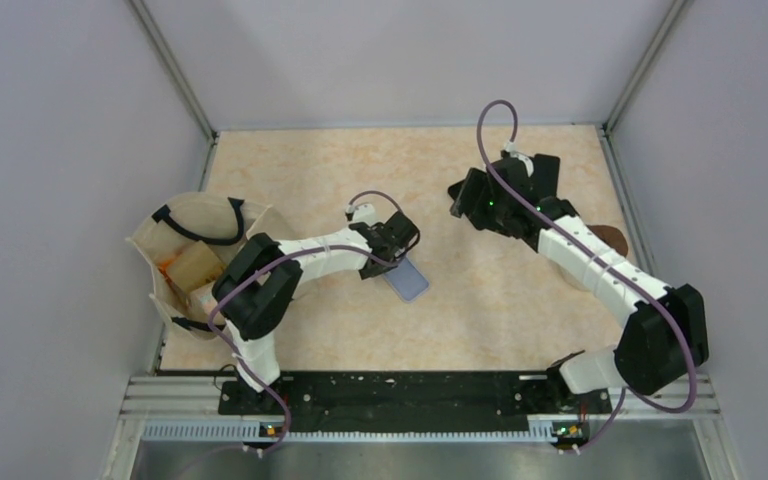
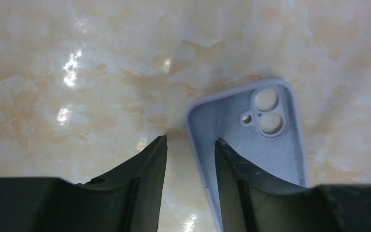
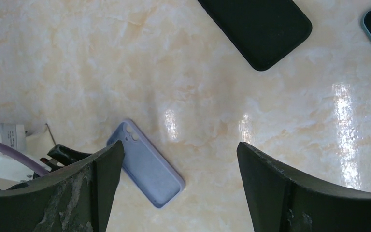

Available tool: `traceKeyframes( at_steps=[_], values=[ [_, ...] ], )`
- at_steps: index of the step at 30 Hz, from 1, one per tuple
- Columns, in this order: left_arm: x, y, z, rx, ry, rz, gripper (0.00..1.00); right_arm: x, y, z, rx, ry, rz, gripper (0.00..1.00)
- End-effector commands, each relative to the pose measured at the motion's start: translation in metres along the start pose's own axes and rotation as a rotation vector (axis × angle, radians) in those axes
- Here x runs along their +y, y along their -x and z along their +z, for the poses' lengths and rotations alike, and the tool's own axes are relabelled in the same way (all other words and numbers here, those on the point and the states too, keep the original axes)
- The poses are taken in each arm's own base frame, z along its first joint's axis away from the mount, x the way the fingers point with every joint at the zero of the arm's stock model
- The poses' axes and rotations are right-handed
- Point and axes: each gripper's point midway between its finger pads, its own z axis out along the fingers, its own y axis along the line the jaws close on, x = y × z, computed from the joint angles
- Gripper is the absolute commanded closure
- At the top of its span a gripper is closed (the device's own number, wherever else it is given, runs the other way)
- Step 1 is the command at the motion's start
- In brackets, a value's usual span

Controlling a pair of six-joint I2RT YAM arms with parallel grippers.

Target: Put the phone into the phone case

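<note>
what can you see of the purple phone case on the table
The phone case is pale lilac, matte and rubbery-looking, with rounded corners and a raised rim. It lies flat on the marbled table, open side up and empty. Near one corner is a cut-out panel with two round holes and a smaller one. The left pincer straddles one long side wall, one finger over the inside, one outside; a gap shows beside the wall, so it isn't pinched yet.

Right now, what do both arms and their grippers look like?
Both the left arm and right arm have white links, bulky black joints and a purple cable looping along them. The left gripper and right gripper have dark wedge-shaped fingers, scuffed on the right one.
</note>
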Motion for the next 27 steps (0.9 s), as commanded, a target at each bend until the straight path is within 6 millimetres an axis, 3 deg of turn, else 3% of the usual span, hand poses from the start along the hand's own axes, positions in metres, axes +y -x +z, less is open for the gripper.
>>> traceKeyframes(
  at_steps=[1,6,12,21,24,27],
  values=[
    [-0.017,0.001,0.003,-0.006,-0.065,0.058,0.58,0.014,0.016,-0.001,-0.019,0.041,-0.03,0.13],
    [-0.017,0.002,0.005,0.001,-0.097,0.172,0.81,0.017,0.019,0.006,-0.012,0.04,-0.056,0.12],
    [-0.012,0.029,0.004,-0.02,-0.172,0.358,0.99,0.017,0.026,0.014,-0.008,0.027,-0.097,0.12],
    [-0.014,0.028,-0.001,0.017,-0.344,0.596,1.0,-0.008,0.035,0.042,0.005,-0.066,-0.101,0.11],
    [-0.012,0.031,0.0,0.019,-0.356,0.576,0.87,-0.021,0.041,0.057,0.019,-0.111,-0.089,0.1],
    [-0.011,0.038,-0.006,0.015,-0.367,0.529,0.47,-0.035,0.051,0.072,0.022,-0.176,-0.075,0.08]
  ],
)
